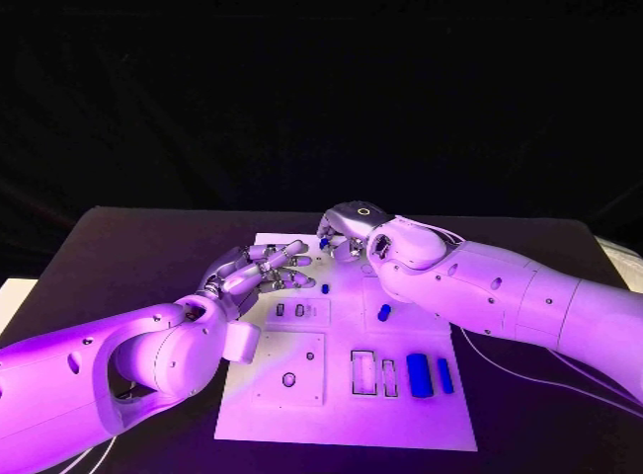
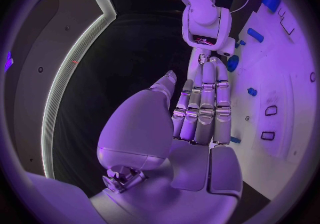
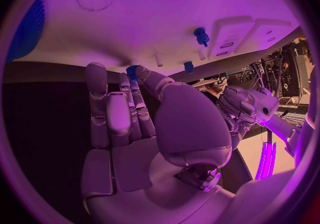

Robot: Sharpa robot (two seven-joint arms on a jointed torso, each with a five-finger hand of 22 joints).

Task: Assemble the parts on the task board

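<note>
The white task board (image 1: 285, 415) lies in the middle of the table. My right hand (image 1: 347, 233) hovers over the board's far edge and pinches a small blue part (image 3: 132, 71) between thumb and a finger. My left hand (image 1: 265, 269) is over the board's far left corner, close to the right hand (image 2: 208, 48), with its fingers (image 2: 202, 108) stretched out and nothing in them. Two long blue parts (image 1: 418, 373) lie side by side at the board's near right. Smaller blue parts (image 1: 384, 312) sit mid-board, one (image 1: 326, 288) just beside the left fingertips.
Several slots and recesses (image 1: 363, 373) are cut into the board's near half, with raised white blocks (image 1: 290, 370) at its left. A blue peg (image 3: 200, 36) stands upright in the board. Bare black table (image 1: 136, 257) lies to both sides.
</note>
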